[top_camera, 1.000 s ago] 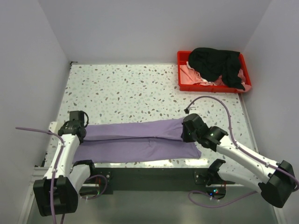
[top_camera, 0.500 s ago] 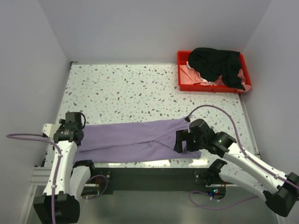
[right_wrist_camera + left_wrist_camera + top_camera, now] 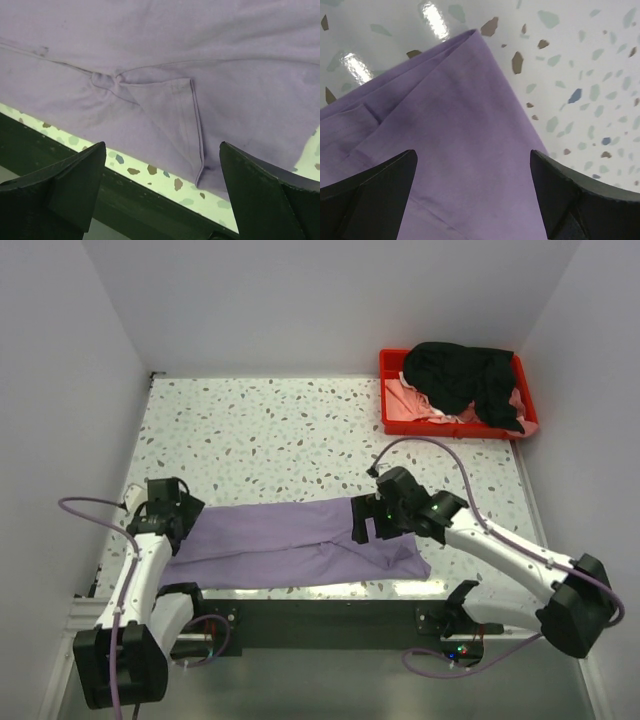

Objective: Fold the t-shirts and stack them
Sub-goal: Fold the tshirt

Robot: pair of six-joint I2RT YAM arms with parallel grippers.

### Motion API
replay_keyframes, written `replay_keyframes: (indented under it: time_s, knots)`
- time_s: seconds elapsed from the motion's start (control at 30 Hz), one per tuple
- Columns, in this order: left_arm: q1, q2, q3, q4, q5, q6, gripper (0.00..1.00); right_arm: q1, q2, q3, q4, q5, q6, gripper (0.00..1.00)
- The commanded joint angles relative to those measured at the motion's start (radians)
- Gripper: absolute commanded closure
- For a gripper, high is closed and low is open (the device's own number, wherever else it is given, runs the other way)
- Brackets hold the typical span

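My left claw (image 3: 475,192): jaws spread wide with nothing between them, hovering just above the left end of the purple cloth, near the table's left edge.
My right claw (image 3: 162,187): jaws wide apart as well and empty, poised over the right part of the same shirt, by the table's near edge.
Light purple soft cloth t-shirt (image 3: 290,535): lies folded into a long flat band across the near side of the table, under both my claws. Its left corner shows doubled edges. Under my right claw a short sleeve lies flat, hem stitching visible, with a small pucker beside it.
Black cloth t-shirt (image 3: 460,375): a crumpled heap on top in the tray.
Pale pink cloth t-shirt (image 3: 415,400): bunched beneath the black one, showing at the tray's left and front.
Red rectangular plastic tray (image 3: 384,390): at the far right corner of the table.
Table (image 3: 270,430): glossy white top flecked with grey and brown chips, with glare spots and a dark strip along its near edge.
Room: plain pale walls (image 3: 320,300) close in on three sides.
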Motion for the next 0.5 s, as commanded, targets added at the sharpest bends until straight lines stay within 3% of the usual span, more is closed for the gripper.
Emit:
replay_keyframes:
  time_s: [0.0,0.2,0.47]
  knots:
    - [0.002,0.033,-0.026,0.061,0.004,0.071,0.0,0.002,0.1,0.031,0.085,-0.038,-0.027,0.01]
    - [0.002,0.06,-0.061,0.085,-0.008,0.075,0.0,0.002,0.216,0.001,0.137,-0.001,-0.05,0.01]
    - [0.002,0.074,-0.068,0.078,-0.022,0.07,0.0,0.004,0.276,-0.084,0.218,-0.093,-0.104,0.01]
